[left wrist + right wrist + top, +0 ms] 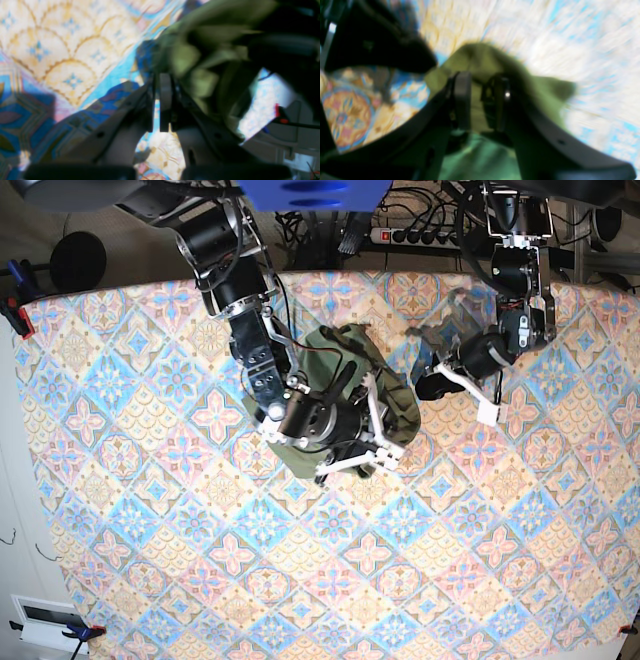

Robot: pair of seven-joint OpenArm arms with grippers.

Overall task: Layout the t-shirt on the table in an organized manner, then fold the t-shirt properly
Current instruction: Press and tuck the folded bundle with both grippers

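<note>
We see the t-shirt (pixel 345 395) bunched in a heap toward the middle of the table's (pixel 150 570) far half, not yet spread. Our right gripper (pixel 375 442) sits over the heap with its jaws part open above a fold of olive cloth, probably not pinching it yet, though the wrist view is blurred. Our left gripper (pixel 480 405) hovers just beside the shirt, jaws closed on nothing, likely waiting for a corner. Open cloth-covered surface lies toward the near edge and both sides for spreading
</note>
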